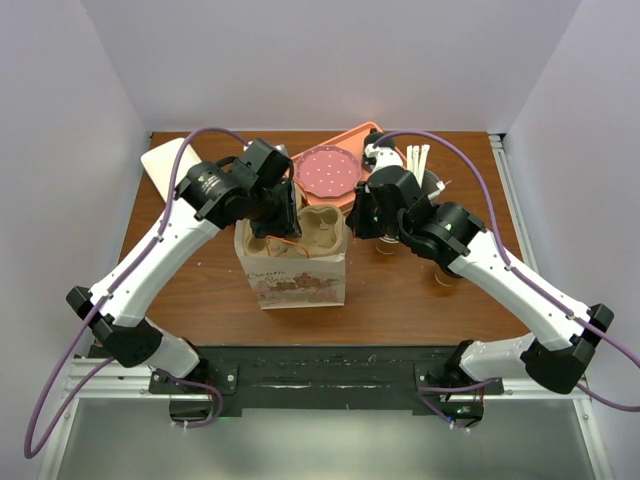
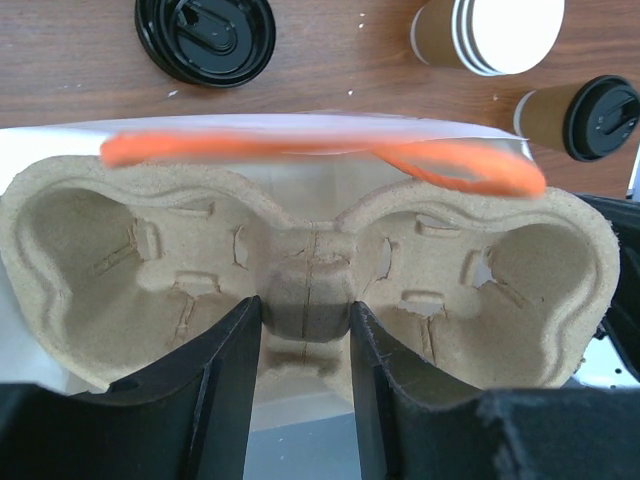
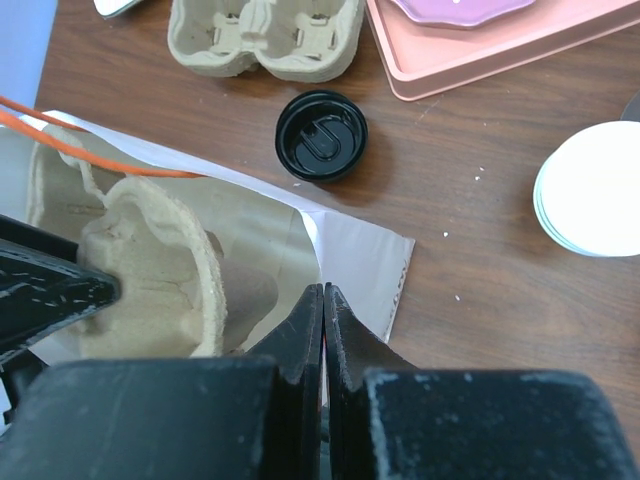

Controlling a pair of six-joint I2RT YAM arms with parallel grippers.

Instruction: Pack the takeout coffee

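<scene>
The takeout coffee, a brown paper cup with a black sip lid, stands on the table beyond the bag in the left wrist view. A white paper bag with orange handles stands at the table's middle. A pulp cup carrier sits in its open top, both wells empty. My left gripper is shut on the carrier's centre post; it also shows in the top view. My right gripper is shut on the bag's rim at its right side.
A loose black lid lies on the wood behind the bag. A second pulp carrier and a pink tray with a dotted plate are at the back. A stack of lidless cups stands beside the coffee.
</scene>
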